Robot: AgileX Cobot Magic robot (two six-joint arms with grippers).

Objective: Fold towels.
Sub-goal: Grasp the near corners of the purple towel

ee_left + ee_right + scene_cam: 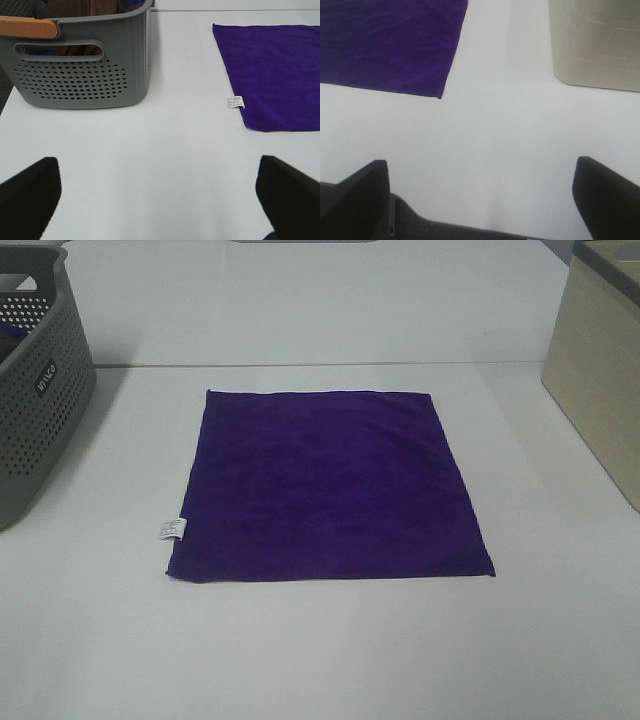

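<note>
We see the towel point(330, 485) flat on the table point(320, 660), basket point(50, 410) at its nine o'clock, left gripper point(160, 200) and right gripper point(480, 200) wide and empty, no fold yet made.

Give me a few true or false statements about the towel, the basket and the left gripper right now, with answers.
1. The purple towel lies flat, unfolded. True.
2. Its white care tag sits on the edge farthest from the grey basket. False: it is on the edge nearest the basket.
3. The left gripper is shut on the towel. False: its fingers are open over bare table, clear of the towel.
4. A brown item shows inside the grey basket. True.
</note>
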